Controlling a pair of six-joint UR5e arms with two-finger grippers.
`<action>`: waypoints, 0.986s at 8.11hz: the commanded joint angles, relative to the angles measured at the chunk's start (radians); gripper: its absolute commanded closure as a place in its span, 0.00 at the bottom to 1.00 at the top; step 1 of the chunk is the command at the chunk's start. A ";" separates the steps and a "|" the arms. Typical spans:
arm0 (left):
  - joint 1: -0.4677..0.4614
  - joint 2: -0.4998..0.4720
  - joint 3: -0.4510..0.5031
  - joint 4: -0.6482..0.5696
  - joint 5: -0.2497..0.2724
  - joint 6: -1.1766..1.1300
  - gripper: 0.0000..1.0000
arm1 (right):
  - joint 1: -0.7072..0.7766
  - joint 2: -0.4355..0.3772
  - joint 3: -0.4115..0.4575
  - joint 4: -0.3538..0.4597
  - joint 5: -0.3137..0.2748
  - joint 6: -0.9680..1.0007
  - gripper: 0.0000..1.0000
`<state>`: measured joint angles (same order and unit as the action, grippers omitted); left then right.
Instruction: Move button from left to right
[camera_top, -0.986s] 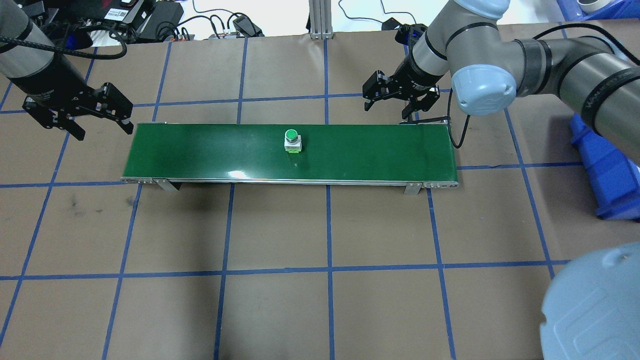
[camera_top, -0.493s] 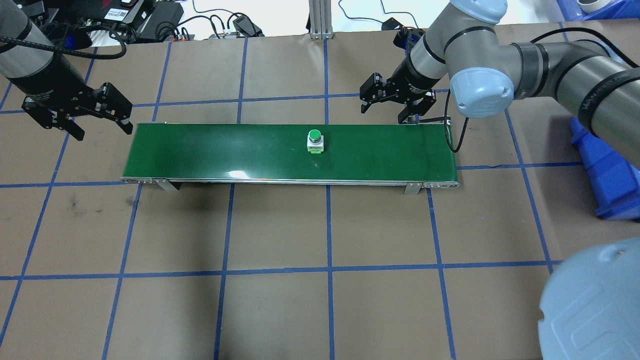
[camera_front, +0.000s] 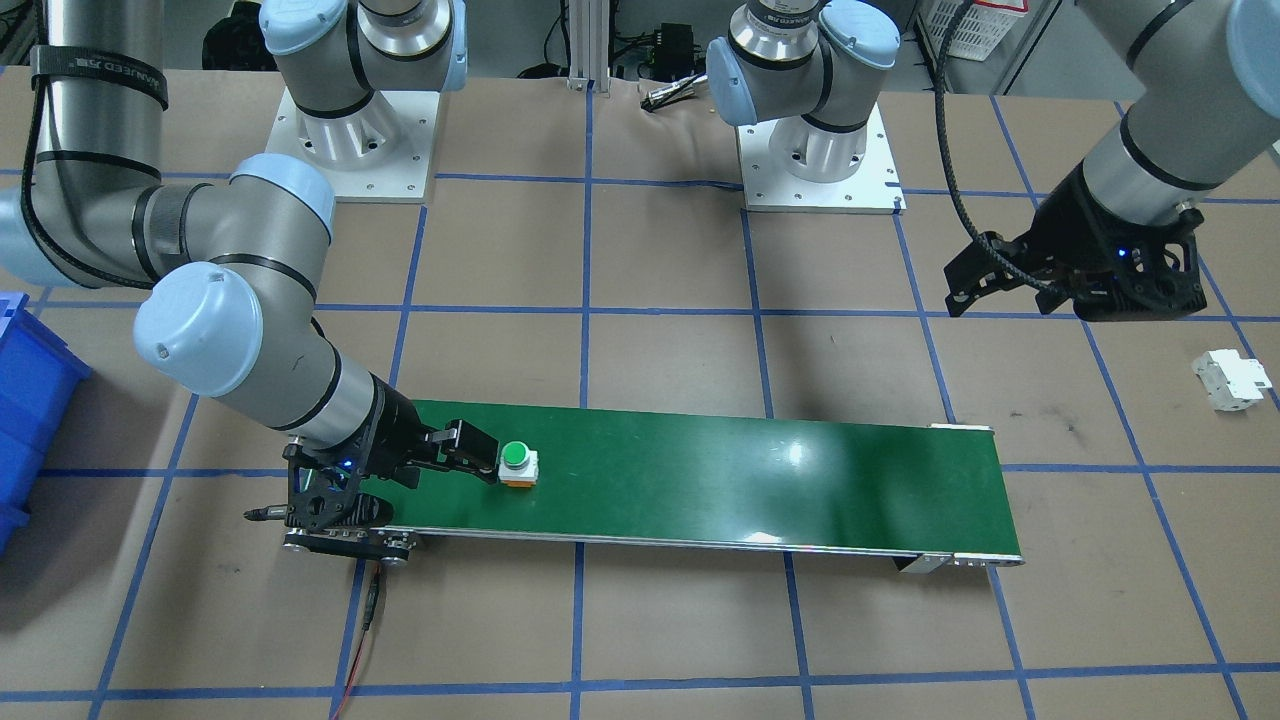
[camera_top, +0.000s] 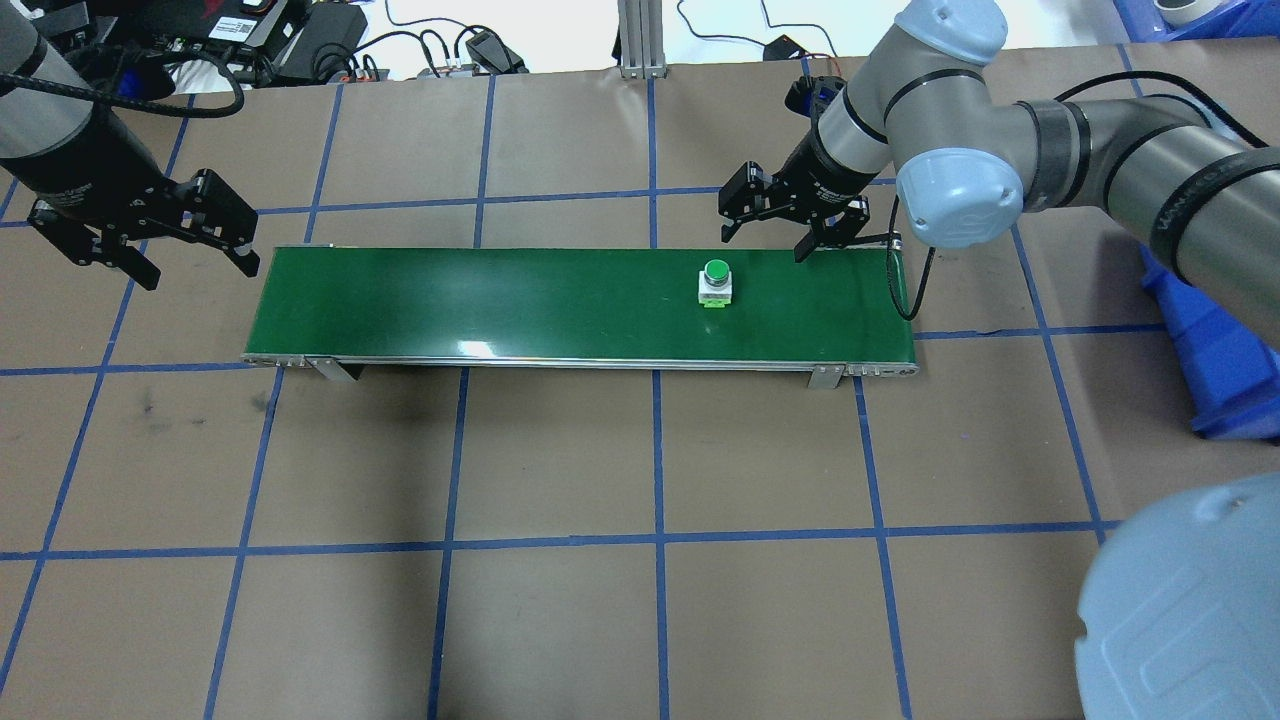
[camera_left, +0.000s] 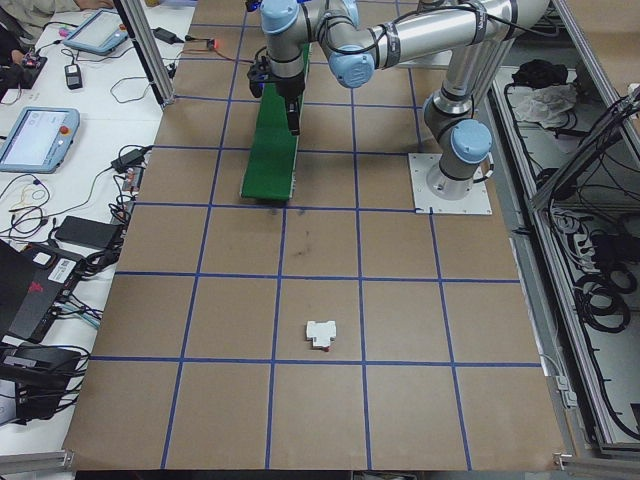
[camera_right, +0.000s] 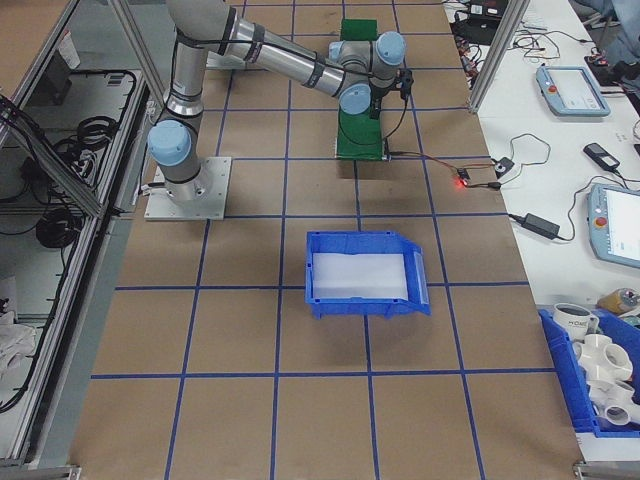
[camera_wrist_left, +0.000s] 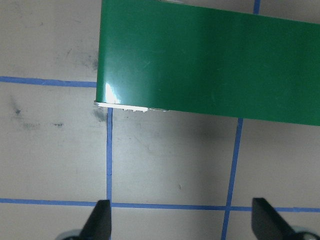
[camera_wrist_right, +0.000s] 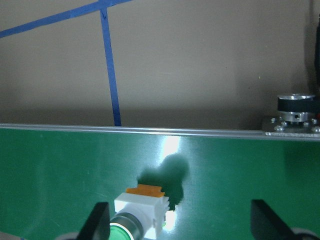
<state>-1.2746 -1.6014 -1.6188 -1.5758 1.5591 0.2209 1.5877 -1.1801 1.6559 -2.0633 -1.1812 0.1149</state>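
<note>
The button (camera_top: 715, 282), with a green cap, white body and orange base, stands upright on the green conveyor belt (camera_top: 500, 300), right of its middle. My right gripper (camera_top: 765, 243) hovers open over the belt's far edge, just beyond the button and slightly to its right. In the right wrist view the button (camera_wrist_right: 135, 215) sits low between the open fingers, close to the left finger (camera_wrist_right: 99, 222). From the front, the button (camera_front: 517, 463) is just off one fingertip. My left gripper (camera_top: 198, 270) is open and empty off the belt's left end, and its wrist view shows that end of the belt (camera_wrist_left: 210, 60).
A white boxy plastic part (camera_front: 1230, 380) lies on the brown paper near my left arm. A blue bin (camera_top: 1210, 340) sits right of the belt. A cable (camera_top: 915, 280) hangs at the belt's right end. Cables and power supplies line the far table edge.
The button has travelled to the right along the belt, from near its middle toward the right end. My right gripper edged toward the belt; the left gripper barely moved.
</note>
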 joint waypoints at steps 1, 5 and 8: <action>0.000 0.015 -0.001 -0.029 0.001 0.000 0.00 | 0.000 0.000 0.004 0.011 -0.001 0.000 0.00; 0.003 0.011 0.005 -0.023 0.001 0.000 0.00 | -0.002 0.023 0.051 0.008 -0.157 -0.052 0.28; 0.003 0.011 0.007 -0.023 0.001 0.000 0.00 | -0.002 0.022 0.051 0.014 -0.215 -0.113 0.97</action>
<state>-1.2718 -1.5906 -1.6131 -1.5984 1.5600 0.2209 1.5864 -1.1574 1.7089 -2.0517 -1.3687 0.0200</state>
